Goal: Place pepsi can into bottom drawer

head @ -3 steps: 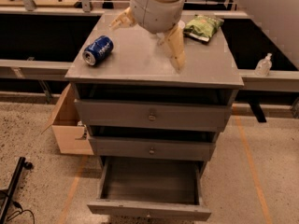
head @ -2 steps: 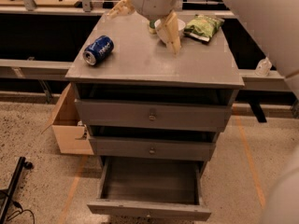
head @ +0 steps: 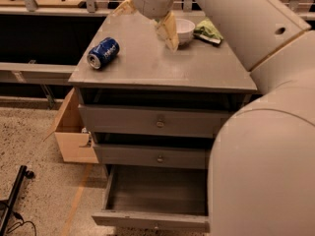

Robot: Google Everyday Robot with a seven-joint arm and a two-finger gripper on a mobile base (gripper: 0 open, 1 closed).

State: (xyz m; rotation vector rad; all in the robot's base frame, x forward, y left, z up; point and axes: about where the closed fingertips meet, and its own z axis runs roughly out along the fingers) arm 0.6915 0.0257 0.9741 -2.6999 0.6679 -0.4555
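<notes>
The pepsi can (head: 103, 53), dark blue with white lettering, lies on its side on the left part of the grey cabinet top (head: 147, 68). The gripper (head: 146, 18) hangs over the back middle of the top, to the right of the can and apart from it. It is open and empty, with one tan finger (head: 170, 31) pointing down in front of the bowl. The bottom drawer (head: 152, 193) is pulled out and shows a bare grey inside. Its right part is hidden by my arm.
A white bowl (head: 186, 29) and a green chip bag (head: 209, 31) sit at the back right of the top. Two shut grey drawers (head: 157, 122) lie above the open one. A cardboard box (head: 74, 134) stands on the floor at the left. My arm (head: 266, 146) fills the right side.
The gripper has moved toward the back of the top, farther from the can. The arm now covers the right side of the view. The can has not moved.
</notes>
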